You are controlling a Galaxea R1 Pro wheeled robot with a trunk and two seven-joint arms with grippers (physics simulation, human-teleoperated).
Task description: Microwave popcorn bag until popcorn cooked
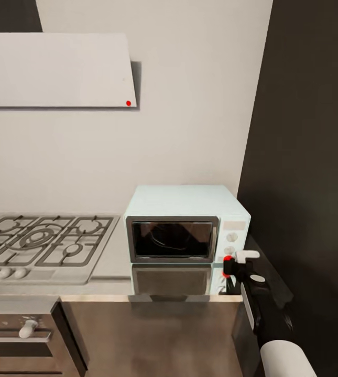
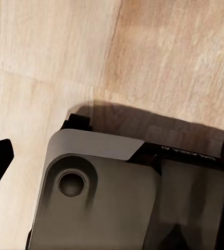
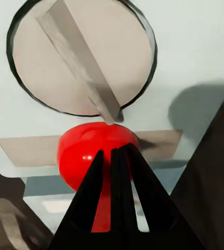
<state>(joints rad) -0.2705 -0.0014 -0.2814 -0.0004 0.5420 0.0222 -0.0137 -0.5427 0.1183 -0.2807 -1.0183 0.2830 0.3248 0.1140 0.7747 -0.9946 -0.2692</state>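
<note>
microwave (image 1: 185, 224), right gripper (image 3: 113, 156) nearly closed, touching its red dot (image 3: 94, 151)

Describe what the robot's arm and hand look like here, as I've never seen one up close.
In the head view, the right arm is mostly glossy black, with a rounded white segment nearest the camera and a white patch near the wrist. Its right hand is black and ends in two thin, flat, tapering black fingers. No cables or markings are visible on it.

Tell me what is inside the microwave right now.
The microwave has its door shut. Through the dark glass only dim reflections and a faint curved shape show; whether the popcorn bag is in there cannot be told. The right gripper is at the red dot below the knob.
</note>
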